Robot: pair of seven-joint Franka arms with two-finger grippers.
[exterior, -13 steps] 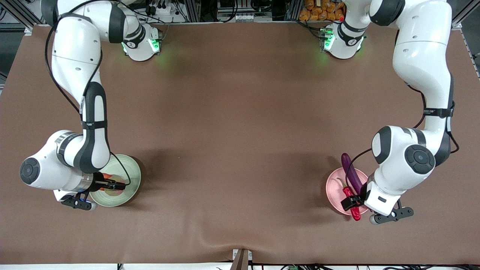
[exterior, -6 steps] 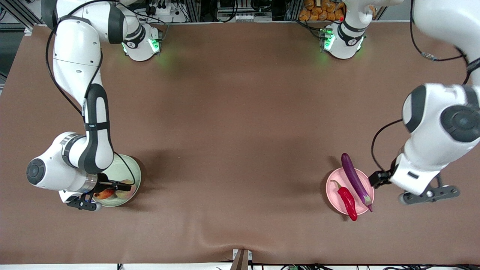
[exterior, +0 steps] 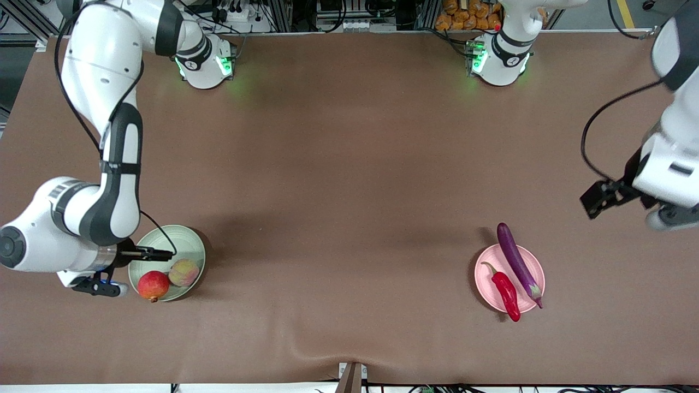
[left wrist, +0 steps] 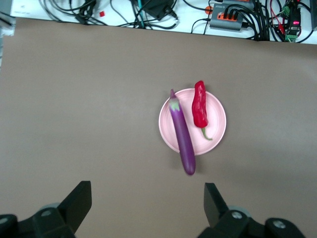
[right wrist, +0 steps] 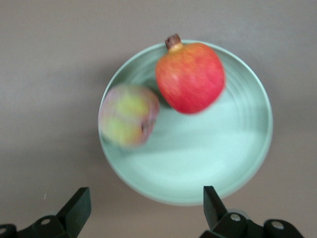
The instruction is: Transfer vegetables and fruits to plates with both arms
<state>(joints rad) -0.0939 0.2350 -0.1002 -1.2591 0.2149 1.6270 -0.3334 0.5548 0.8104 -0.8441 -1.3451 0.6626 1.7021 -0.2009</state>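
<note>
The pale green plate holds the red pomegranate and the lumpy yellow-pink fruit, side by side. My right gripper is open and empty, low over that plate's rim. The right wrist view shows the plate, the pomegranate, the fruit and the open gripper. The pale pink plate holds the purple eggplant and the red chili. My left gripper is open and empty, high over bare cloth. Its wrist view shows the plate, eggplant, chili and gripper.
A brown cloth covers the whole table. The two arm bases stand along the table's edge farthest from the front camera. Cables and boxes lie off the table's edge in the left wrist view.
My left gripper has let go of the chili on the pink plate and risen away toward the left arm's end. My right gripper has drawn back off the fruits, which now lie uncovered on the green plate.
</note>
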